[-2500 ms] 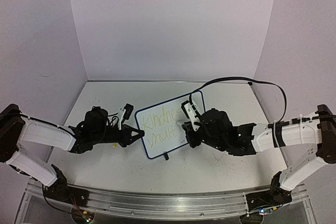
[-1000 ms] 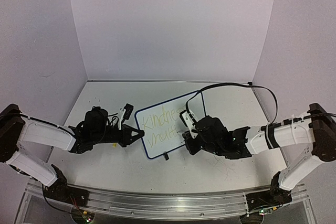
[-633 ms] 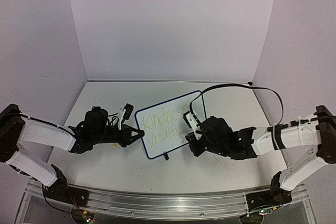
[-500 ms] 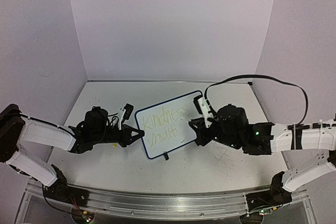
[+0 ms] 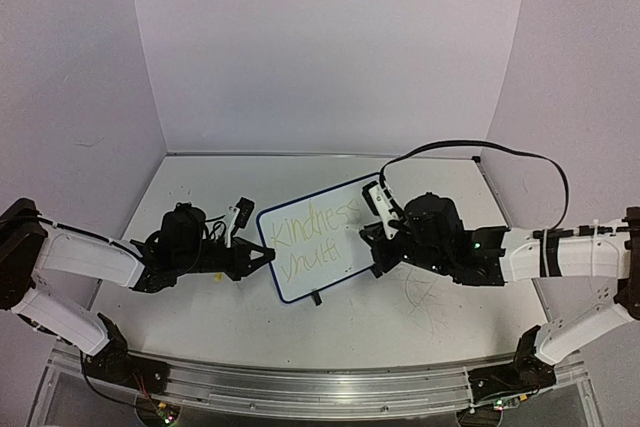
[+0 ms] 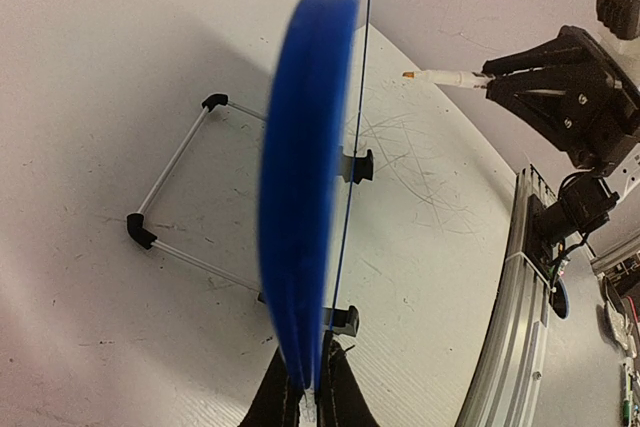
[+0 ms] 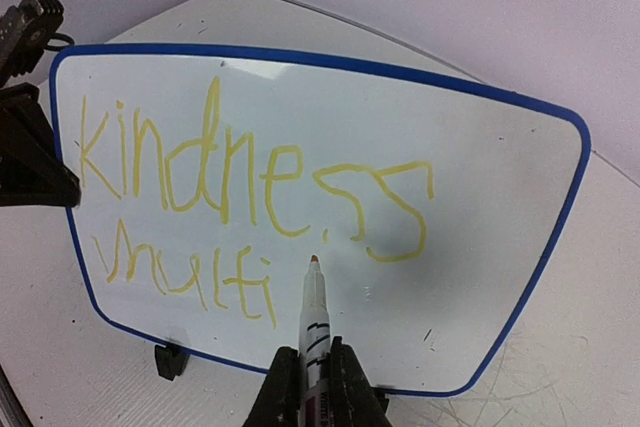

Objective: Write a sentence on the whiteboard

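Note:
The whiteboard stands tilted on its stand of silver rods in the middle of the table. Its blue frame surrounds the sentence, written in yellow as "kindness" over "multi". My left gripper is shut on the board's left edge. My right gripper is shut on a white marker with an orange tip. The tip points at the bare white area right of "multi" and below "ness". In the left wrist view the marker stands a short way off the board's face.
Grey scratch marks cover the tabletop right of the board. An aluminium rail runs along the near edge. Purple walls close in the back and sides. A black cable loops above the right arm.
My right gripper with the marker has drawn back to the right, from over the board's right part to nearer its right edge. Left gripper and board have stayed still.

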`<control>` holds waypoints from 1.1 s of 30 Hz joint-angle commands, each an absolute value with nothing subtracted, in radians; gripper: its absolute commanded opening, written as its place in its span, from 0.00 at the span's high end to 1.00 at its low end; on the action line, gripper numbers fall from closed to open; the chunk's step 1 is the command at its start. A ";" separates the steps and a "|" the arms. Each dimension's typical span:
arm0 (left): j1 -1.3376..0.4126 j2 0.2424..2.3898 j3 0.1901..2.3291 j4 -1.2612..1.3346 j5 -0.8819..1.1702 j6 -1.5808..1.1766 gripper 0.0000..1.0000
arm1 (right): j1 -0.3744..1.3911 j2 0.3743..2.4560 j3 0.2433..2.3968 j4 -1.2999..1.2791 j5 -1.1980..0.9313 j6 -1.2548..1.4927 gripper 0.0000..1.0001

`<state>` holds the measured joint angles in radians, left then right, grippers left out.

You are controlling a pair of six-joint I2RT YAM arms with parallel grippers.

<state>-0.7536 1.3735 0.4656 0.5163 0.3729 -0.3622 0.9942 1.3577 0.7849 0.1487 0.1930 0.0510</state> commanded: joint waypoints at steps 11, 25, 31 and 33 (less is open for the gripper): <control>-0.749 1.366 0.473 0.446 0.300 -0.318 1.00 | 1.012 1.414 0.792 0.175 0.193 0.040 1.00; -0.748 1.374 0.474 0.446 0.306 -0.315 1.00 | 1.025 1.464 0.818 0.184 0.208 0.023 1.00; -0.749 1.374 0.474 0.446 0.305 -0.312 1.00 | 1.030 1.460 0.809 0.189 0.213 0.021 1.00; -0.749 1.376 0.475 0.446 0.306 -0.312 1.00 | 1.030 1.467 0.811 0.190 0.214 0.021 1.00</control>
<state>-0.7536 1.3716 0.4656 0.5148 0.3721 -0.3576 1.0225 1.4597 0.7853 0.1646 0.1944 0.0292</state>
